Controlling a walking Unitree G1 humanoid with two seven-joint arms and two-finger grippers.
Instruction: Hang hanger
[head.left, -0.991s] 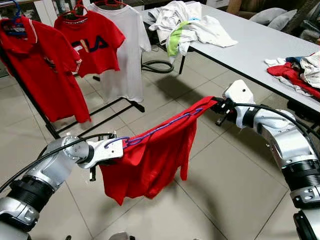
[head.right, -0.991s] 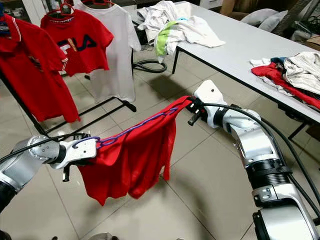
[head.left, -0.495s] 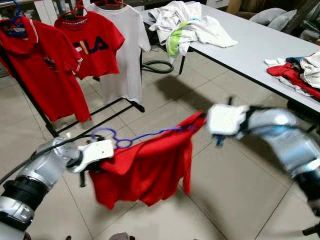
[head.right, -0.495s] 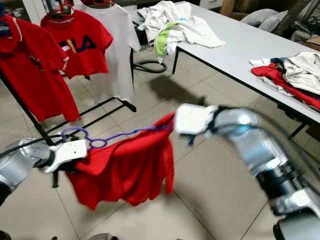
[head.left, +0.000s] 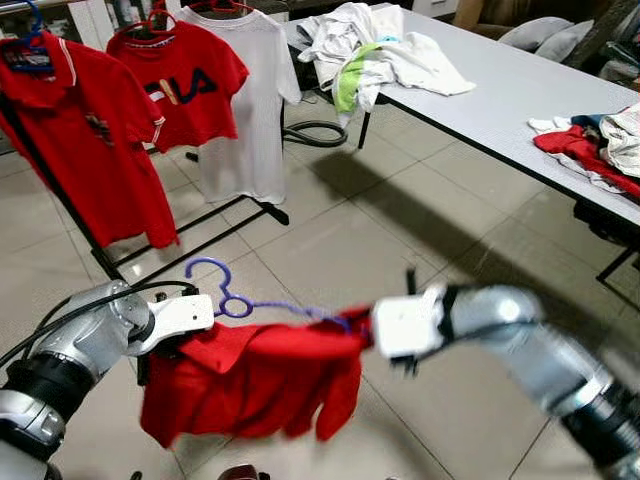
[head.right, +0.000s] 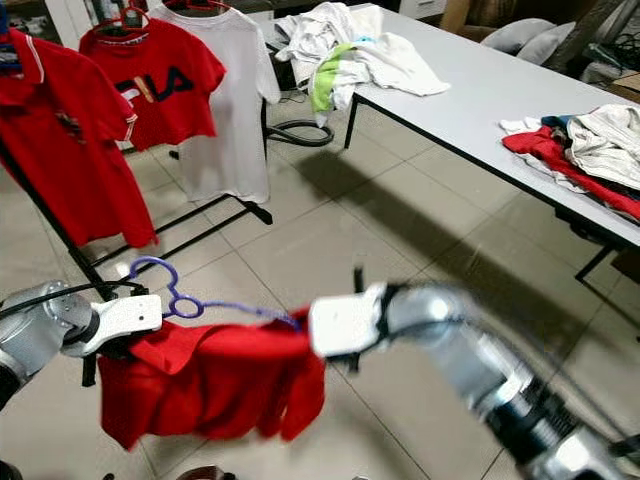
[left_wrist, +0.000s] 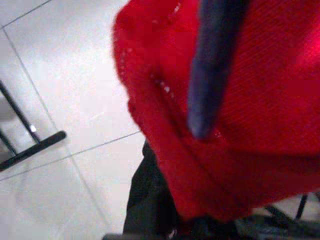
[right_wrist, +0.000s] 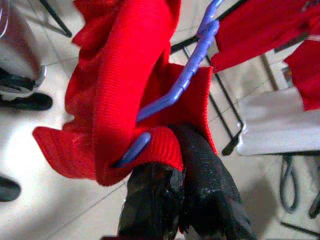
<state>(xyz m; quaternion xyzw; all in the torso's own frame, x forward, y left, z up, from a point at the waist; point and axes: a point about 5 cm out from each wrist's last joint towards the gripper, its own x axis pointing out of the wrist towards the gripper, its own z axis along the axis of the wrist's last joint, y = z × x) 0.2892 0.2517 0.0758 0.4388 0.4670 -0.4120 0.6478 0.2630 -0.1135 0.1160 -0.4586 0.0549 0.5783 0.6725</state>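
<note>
A red shirt (head.left: 250, 385) hangs bunched on a purple hanger (head.left: 262, 305) low over the tiled floor, between my two grippers. The hanger's hook (head.right: 150, 270) sticks up near my left wrist. My left gripper (head.left: 205, 330) holds one shoulder end of shirt and hanger; in the left wrist view the hanger (left_wrist: 212, 65) lies on red cloth with a black finger (left_wrist: 150, 200) beneath. My right gripper (head.left: 362, 332), blurred, holds the other end. In the right wrist view its black fingers (right_wrist: 210, 190) are shut on the red cloth around the hanger's tip (right_wrist: 135, 150).
A black clothes rack (head.left: 215, 215) at the back left carries a red polo (head.left: 90, 140), a red FILA shirt (head.left: 185, 85) and a white tee (head.left: 250, 110). A grey table (head.left: 500, 90) on the right holds clothes piles (head.left: 370, 50). A hose (head.left: 315, 132) lies beneath it.
My right gripper has swung down and left toward the left one, so the shirt has gone from stretched out to sagging and bunched. The left gripper has shifted slightly left; the hook now stands up.
</note>
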